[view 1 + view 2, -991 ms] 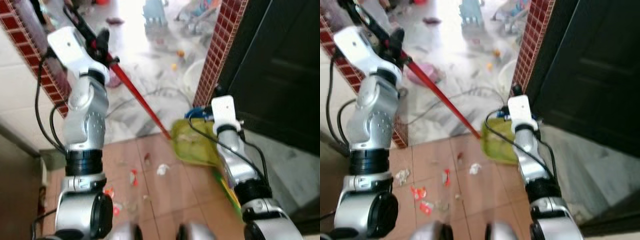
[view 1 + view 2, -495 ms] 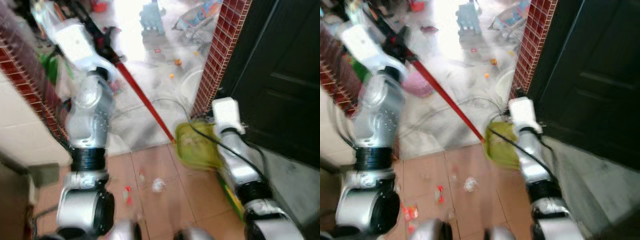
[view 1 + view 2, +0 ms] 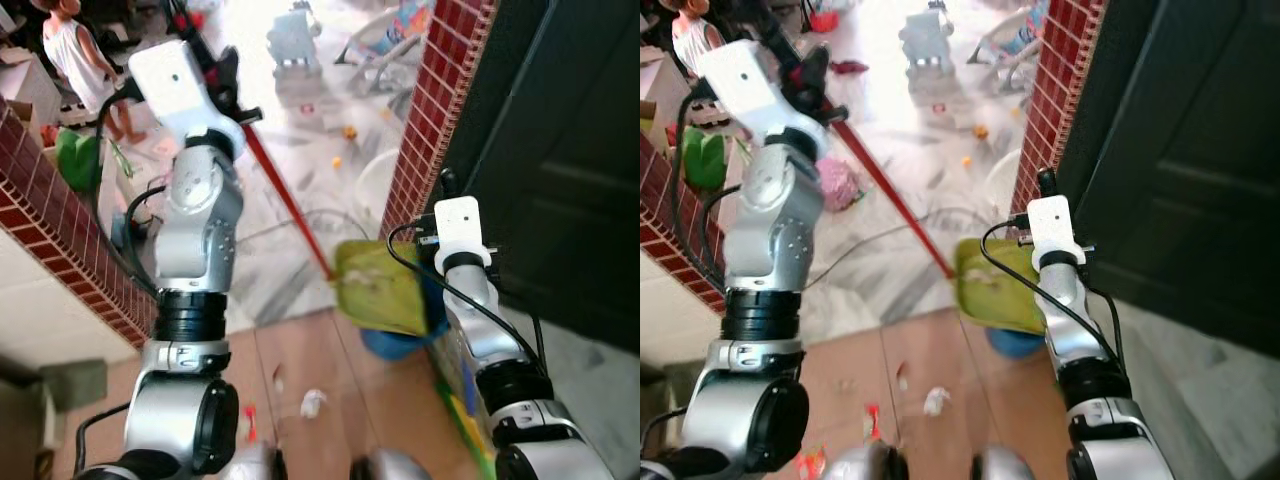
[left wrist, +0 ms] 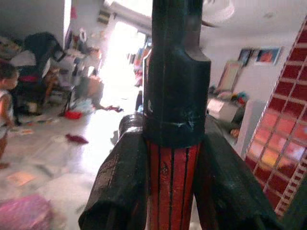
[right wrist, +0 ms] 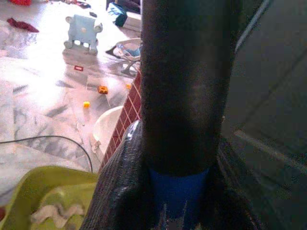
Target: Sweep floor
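Observation:
My left gripper [image 3: 226, 84] is raised high at the left, shut on the black-capped top of a yellow-green dustpan's red handle [image 3: 285, 205], which slants down to the right. In the left wrist view the fingers [image 4: 117, 191] clamp the red ribbed shaft [image 4: 172, 184]. My right gripper [image 3: 441, 186] is shut on a dark, blue-ended handle [image 5: 184, 96]. The pan hangs beside the brick pillar with litter in it. The red handle's lower end joins the pan's left edge.
Scraps lie on the brown tiles: a white one [image 3: 313, 402] and a red one [image 3: 249, 418]. A blue object [image 3: 392, 345] sits under the pan. Brick pillar [image 3: 425, 120], dark door [image 3: 560, 150], low brick wall [image 3: 70, 230], floor cable [image 3: 300, 218], white tub [image 3: 372, 180], person [image 3: 75, 55].
The camera has swung up and toward the bright room. Both grippers keep their hold. The dustpan now stands off the tiles, with the blue object showing beneath it.

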Available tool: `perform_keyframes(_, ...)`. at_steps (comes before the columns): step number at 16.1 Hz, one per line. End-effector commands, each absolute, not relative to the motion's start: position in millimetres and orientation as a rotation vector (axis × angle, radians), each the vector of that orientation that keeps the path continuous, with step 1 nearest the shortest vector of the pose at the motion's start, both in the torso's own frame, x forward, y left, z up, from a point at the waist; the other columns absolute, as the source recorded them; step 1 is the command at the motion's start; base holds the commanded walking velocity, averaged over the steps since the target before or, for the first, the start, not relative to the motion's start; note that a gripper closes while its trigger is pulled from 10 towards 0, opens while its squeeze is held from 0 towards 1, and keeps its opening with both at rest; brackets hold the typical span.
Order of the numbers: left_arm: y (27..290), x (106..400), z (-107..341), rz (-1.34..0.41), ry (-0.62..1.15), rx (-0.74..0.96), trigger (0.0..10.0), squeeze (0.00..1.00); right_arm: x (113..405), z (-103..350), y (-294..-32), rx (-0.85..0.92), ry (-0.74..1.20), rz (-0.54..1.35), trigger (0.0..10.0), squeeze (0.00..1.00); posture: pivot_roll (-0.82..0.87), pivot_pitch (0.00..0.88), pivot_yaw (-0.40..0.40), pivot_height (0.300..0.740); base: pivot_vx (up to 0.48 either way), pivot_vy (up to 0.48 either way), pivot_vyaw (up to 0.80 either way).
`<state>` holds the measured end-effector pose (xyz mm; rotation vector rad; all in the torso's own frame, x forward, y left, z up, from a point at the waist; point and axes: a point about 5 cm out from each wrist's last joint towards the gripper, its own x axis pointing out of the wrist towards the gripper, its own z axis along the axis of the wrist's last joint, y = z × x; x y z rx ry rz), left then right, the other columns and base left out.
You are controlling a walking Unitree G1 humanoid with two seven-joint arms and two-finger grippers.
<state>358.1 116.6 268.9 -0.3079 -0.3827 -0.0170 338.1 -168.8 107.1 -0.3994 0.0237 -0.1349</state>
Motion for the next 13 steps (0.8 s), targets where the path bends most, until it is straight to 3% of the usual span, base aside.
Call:
perform_keyframes(1, 118.7, 353.6, 285.4, -0.005, -0.490, -0.241, 10.0, 0.00, 341.8, 119.4, -161.6, -0.417, -0.032, -0.122, 10.0, 0.00, -0.04, 0.050, 0.022, 0.740, 0.000, 0.000, 0.00)
perform_keyframes(5, 99.8, 348.1, 280.3, -0.082, -0.527, -0.156, 10.0, 0.00, 341.6, 119.4, -161.3, -0.414, -0.032, -0.123, 10.0, 0.00, -0.04, 0.052, 0.024, 0.740, 0.000, 0.000, 0.00)
perform_keyframes(7, 78.3, 339.8, 280.6, -0.188, -0.597, -0.091, 10.0, 0.00, 341.6, 119.6, -161.2, -0.413, -0.033, -0.123, 10.0, 0.00, -0.04, 0.052, 0.024, 0.740, 0.000, 0.000, 0.00)
perform_keyframes(13, 50.8, 335.8, 276.3, -0.262, -0.632, -0.082, 10.0, 0.00, 341.2, 120.2, -160.2, -0.409, -0.036, -0.130, 10.0, 0.00, -0.05, 0.050, 0.033, 0.740, 0.000, 0.000, 0.00)
